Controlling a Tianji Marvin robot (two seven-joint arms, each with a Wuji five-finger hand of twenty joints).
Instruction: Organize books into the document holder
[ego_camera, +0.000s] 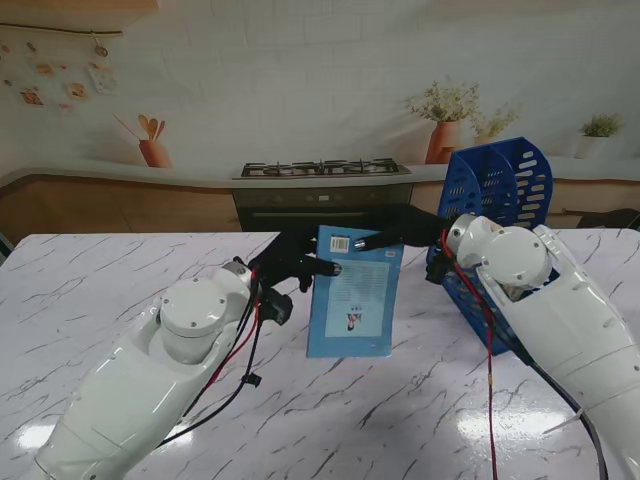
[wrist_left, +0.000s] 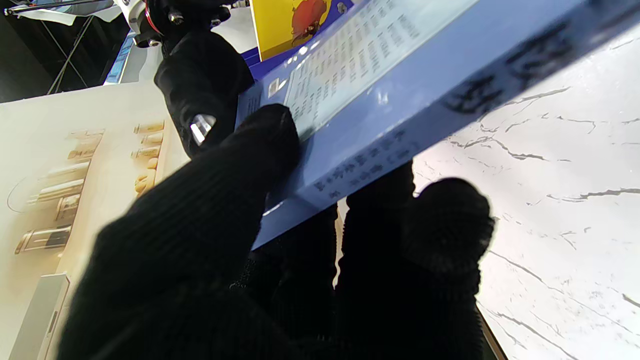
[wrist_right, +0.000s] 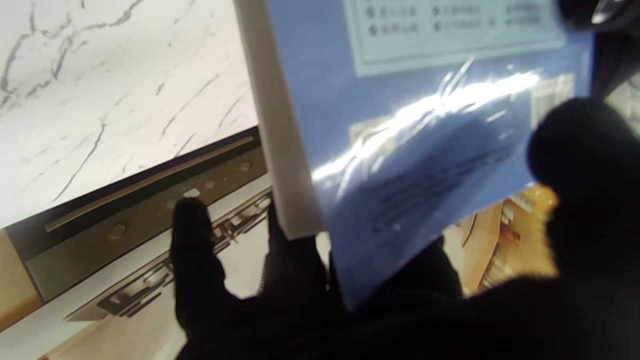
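Left hand pinching blue book (ego_camera: 352, 295) (upright), right hand (ego_camera: 405, 230) still closing on it.

Table (ego_camera: 120, 270): white marble pattern, grey veining.
Backdrop: printed kitchen; stove (ego_camera: 322, 168) centred, potted plants (ego_camera: 445, 120) shown at right, utensil jar (ego_camera: 153, 150) at left.

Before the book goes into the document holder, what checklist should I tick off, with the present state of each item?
1. Left hand shut on the blue book: ok, thumb on cover, fingers beneath.
2. Right hand shut on its top corner: not yet, still closing.
3. Book off the table: cannot tell, its near edge sits low.
4. Blue document holder upright on the right: ok.
5. Free slot in it: cannot tell, right arm hides the inside.
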